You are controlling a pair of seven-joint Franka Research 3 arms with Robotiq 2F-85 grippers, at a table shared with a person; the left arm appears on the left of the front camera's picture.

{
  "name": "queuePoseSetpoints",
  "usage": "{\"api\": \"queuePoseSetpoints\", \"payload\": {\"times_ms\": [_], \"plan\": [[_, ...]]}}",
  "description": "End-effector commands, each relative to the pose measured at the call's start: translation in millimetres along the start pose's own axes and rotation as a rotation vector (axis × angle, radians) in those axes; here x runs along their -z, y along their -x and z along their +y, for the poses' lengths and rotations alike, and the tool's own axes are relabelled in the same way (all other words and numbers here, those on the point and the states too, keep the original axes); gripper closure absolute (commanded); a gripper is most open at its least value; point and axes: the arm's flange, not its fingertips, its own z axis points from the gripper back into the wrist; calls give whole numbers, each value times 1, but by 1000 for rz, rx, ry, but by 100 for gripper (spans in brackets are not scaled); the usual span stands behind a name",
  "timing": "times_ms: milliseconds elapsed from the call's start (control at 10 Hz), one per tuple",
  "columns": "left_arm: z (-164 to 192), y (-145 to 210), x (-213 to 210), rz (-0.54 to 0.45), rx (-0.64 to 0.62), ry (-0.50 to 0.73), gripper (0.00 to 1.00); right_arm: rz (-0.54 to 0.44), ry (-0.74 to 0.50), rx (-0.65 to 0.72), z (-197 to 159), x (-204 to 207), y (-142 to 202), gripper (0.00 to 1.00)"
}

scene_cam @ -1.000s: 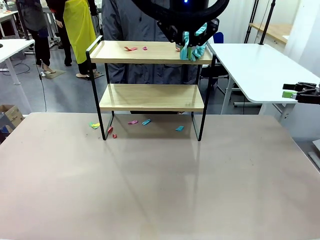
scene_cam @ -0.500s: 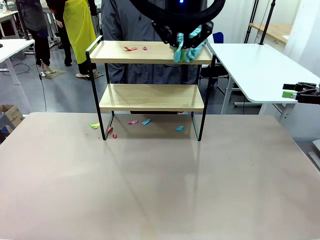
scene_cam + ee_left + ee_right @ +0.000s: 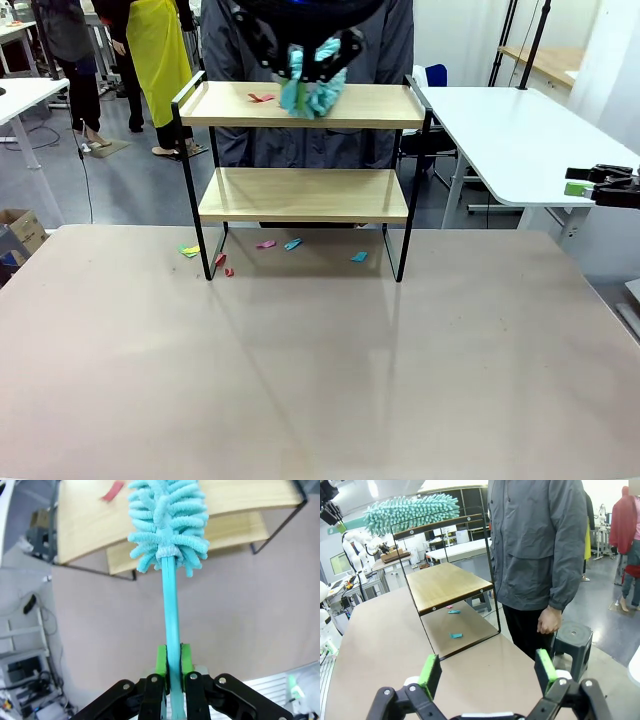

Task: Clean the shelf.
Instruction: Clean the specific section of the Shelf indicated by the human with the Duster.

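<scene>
The shelf stands at the table's far side, two light boards in a black frame. My left gripper hangs over its top board, shut on the handle of a teal fluffy duster whose head rests on the board left of its middle. A red paper scrap lies just left of the duster. In the left wrist view the green pads clamp the duster handle and the duster head covers the top board. My right gripper is open, off to the table's right.
Several coloured paper scraps lie on the table under and in front of the shelf. A person in a grey jacket stands behind the shelf, beside a dark stool. A white side table stands at the right.
My left gripper has swept the duster leftward along the top board, from its right end to left of the middle. The pink scrap there is now covered. The right arm has stayed still.
</scene>
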Motion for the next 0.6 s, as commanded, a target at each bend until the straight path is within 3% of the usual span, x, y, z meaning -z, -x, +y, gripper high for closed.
{"api": "queuePoseSetpoints", "payload": {"times_ms": [0,500], "plan": [[31,21,12,75,-28,-40,87,-2,0,-7,1,1,-4,0],[80,42,5,151,-62,-311,87,-2,0,-7,1,1,-4,0]]}}
